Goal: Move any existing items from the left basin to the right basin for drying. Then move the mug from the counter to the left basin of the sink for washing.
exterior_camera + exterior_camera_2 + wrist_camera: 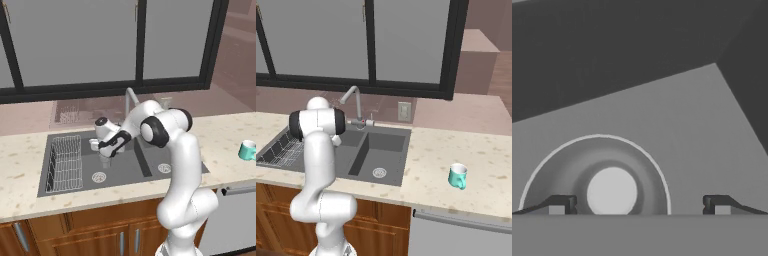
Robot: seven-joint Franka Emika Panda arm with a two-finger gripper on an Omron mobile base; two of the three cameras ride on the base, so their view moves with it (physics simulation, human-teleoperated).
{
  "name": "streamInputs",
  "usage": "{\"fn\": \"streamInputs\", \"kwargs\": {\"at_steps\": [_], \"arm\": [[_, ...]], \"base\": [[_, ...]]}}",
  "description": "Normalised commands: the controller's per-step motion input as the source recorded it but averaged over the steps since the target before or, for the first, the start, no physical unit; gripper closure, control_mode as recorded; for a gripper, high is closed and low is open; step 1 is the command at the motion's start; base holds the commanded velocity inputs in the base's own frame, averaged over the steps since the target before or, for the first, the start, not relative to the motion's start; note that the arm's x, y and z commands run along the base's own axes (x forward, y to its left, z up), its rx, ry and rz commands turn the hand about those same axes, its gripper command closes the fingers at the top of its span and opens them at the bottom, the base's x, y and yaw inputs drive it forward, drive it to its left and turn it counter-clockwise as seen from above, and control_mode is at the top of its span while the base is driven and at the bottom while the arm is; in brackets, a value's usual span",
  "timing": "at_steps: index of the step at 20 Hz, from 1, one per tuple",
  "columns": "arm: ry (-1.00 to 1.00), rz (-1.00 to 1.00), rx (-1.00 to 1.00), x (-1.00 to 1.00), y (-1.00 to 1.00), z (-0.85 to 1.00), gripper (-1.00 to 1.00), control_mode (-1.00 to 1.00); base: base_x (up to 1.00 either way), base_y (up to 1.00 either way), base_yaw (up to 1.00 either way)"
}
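You had the gripper (104, 156) down inside the left basin (112, 172), right over the glass (104, 161) — which stood upright on the basin floor, between the wire rack (65, 162) and the divider. From the hand camera you were looking straight down into the glass (597, 175), its pale rim a ring and its bright bottom a disc. The two fingertips (559, 205) sat wide apart, one out at each side; the left one overlapped the rim, the right stood off it. Nothing was held yet. Whether the fingers had dropped low enough to straddle the walls, I couldn't quite tell from that angle.

So, by my reading, you were at the very start: the glass had not left the left basin, and the right basin (378, 159) held nothing but its drain. The mug (458, 176) was waiting out on the counter (456, 150), well to the right of the sink (401, 160) — untouched. Both moves remained: glass across the divider first, then the mug into the left basin.
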Motion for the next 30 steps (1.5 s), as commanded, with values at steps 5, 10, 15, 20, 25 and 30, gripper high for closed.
{"fn": "streamInputs", "kwargs": {"at_steps": [5, 10, 15, 20, 25, 30], "arm": [[0.00, -0.03, 0.02, 0.00, 0.00, -0.11, -1.00, -1.00], [0.00, -0.02, 0.02, 0.00, 0.00, -0.15, -1.00, -1.00], [0.00, -0.02, 0.02, -0.03, 0.00, -0.20, -1.00, -1.00], [0.00, 0.00, 0.04, -0.06, 0.00, -0.21, -1.00, -1.00], [0.02, 0.00, 0.01, 0.00, 0.00, -0.23, 1.00, -1.00], [0.01, 0.00, 0.00, 0.00, 0.00, -0.01, 1.00, -1.00]], "base": [[0.00, 0.00, 0.00], [0.00, 0.00, 0.00], [0.00, 0.00, 0.00], [0.00, 0.00, 0.00], [0.00, 0.00, 0.00], [0.00, 0.00, 0.00]]}}
